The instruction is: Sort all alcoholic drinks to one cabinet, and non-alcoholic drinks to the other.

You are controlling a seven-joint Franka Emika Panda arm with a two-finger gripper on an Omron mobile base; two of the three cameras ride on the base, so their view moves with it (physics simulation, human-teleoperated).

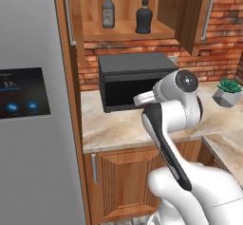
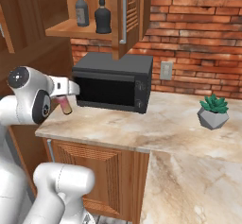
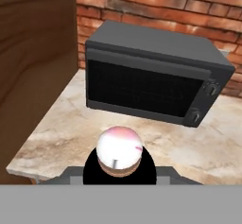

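My arm (image 2: 28,100) rising from the base and bending forward at the elbow, wrist reaching level, my gripper (image 2: 66,106) pointing forward and closing around a small pink bottle (image 2: 65,106).

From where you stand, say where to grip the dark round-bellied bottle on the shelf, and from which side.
Take the dark bottle by its thin neck, just above the round belly, which looks too wide for the jaws. Come level from the open front: it stands upright on the shelf, with the clear bottle close on its left.
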